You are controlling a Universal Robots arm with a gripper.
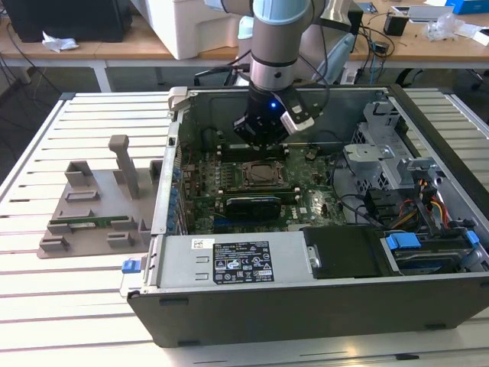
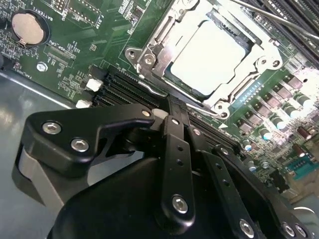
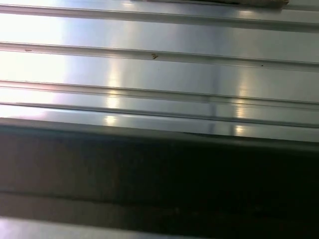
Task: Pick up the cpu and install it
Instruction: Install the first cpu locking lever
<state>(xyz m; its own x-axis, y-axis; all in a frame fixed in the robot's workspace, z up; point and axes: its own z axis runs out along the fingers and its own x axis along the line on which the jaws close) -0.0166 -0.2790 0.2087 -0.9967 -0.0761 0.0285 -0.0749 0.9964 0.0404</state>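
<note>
From my remote station, exterior view, left to right. A grey fixture tray [image 1: 92,218] lies on the slatted metal table [image 1: 46,306], just beside the open computer case [image 1: 306,298]; a long green memory stick [image 1: 90,223] rests in one of its slots. Inside the case the motherboard [image 1: 306,202] lies flat, with the power supply [image 1: 229,264] along the near wall and drive bays with blue tabs [image 1: 403,242] toward the exterior view's right.

The arm reaches down into the case, and the hand [image 1: 260,141] hovers over the board just behind the black-framed socket [image 1: 263,174].

In the second wrist view the cpu [image 2: 207,59] sits flat in the socket [image 2: 149,55], silvery top up, the metal frame surrounding it on all sides. The hand's black linkage [image 2: 174,164] is in the foreground, apart from the chip and holding nothing I can see. The fingers are closed, though their tips are hidden. A coin cell battery [image 2: 30,27] sits on the board well apart from the socket.

The first wrist view shows the table's bright slats [image 3: 159,64] past a dark edge of the case wall [image 3: 159,174].
</note>
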